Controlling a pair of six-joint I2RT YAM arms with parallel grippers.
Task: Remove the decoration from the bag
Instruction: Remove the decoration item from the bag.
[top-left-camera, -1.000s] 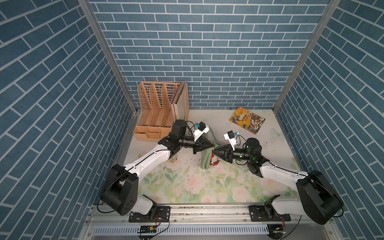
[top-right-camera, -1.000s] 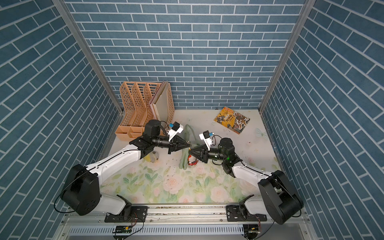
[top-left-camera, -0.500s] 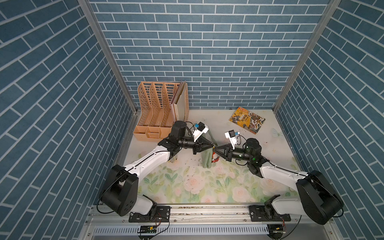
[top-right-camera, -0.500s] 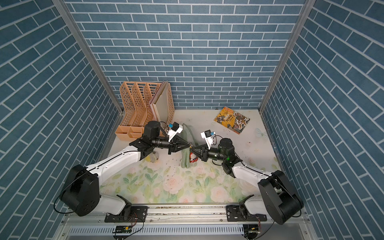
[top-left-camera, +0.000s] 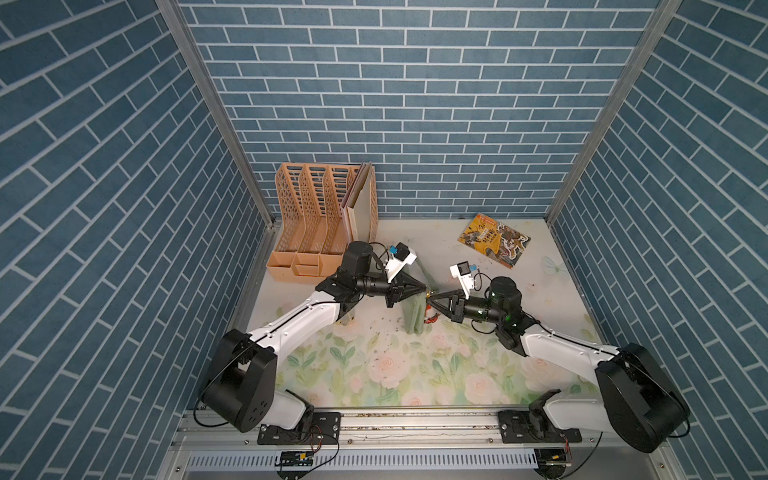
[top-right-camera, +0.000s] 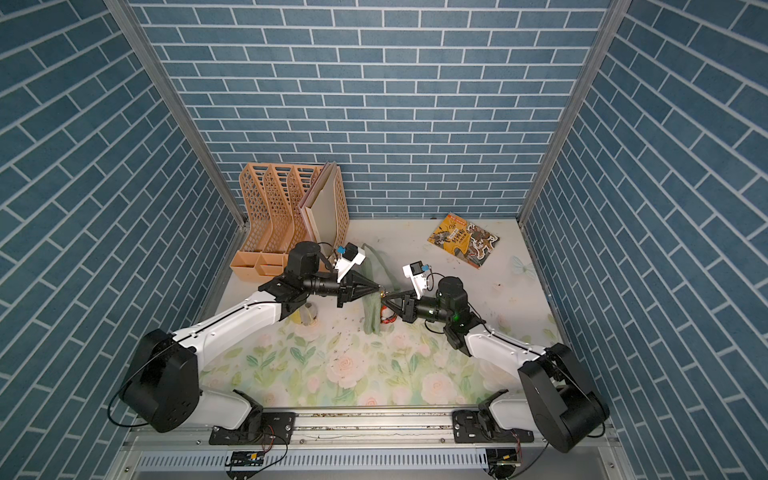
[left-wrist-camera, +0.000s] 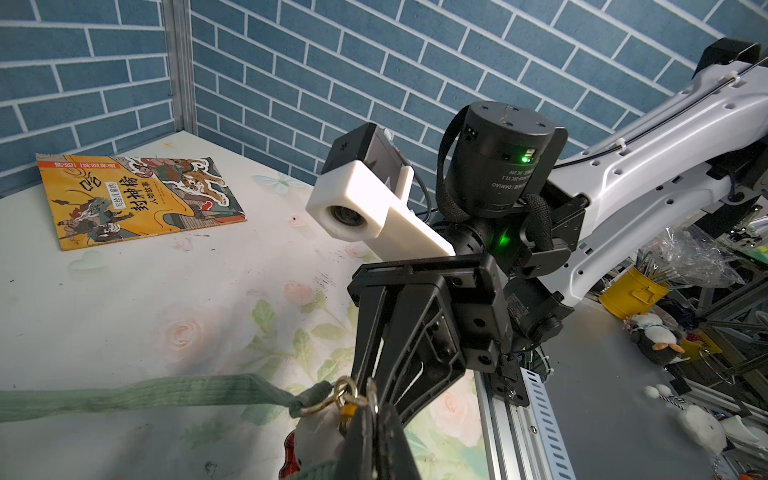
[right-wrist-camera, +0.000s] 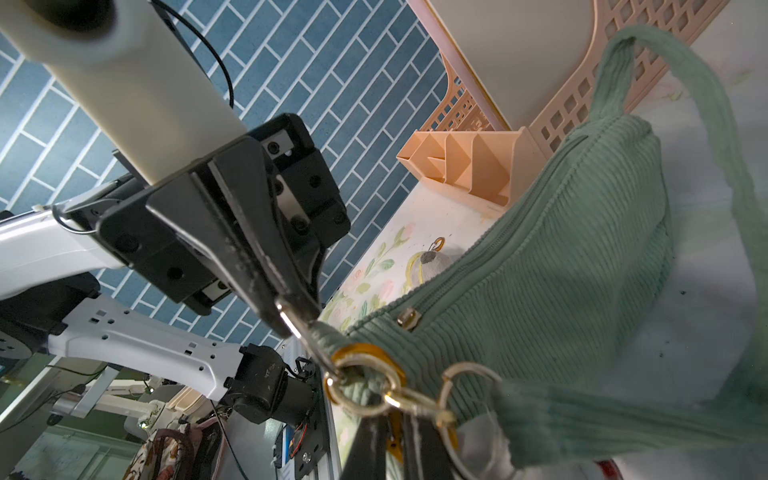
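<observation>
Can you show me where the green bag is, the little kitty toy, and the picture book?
the bag (right-wrist-camera: 540, 266), right wrist view, on its ribbed green side.
the decoration (top-left-camera: 428, 309), a top view, on the white plush body.
picture book (top-left-camera: 494, 240), a top view, on the orange cover.

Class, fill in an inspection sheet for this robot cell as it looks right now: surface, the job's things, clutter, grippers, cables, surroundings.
Surface: floral mat, speckled with dark crumbs.
Job's things: green bag held up mid-table; white decoration hangs from its gold rings.
Clutter: orange file rack, picture book, small grey plush beside the left arm.
Grippers: left gripper shut on a gold clasp; right gripper shut at the gold rings.
Cables: black wrist-camera leads, hanging free.
Surroundings: blue brick-pattern walls.
</observation>
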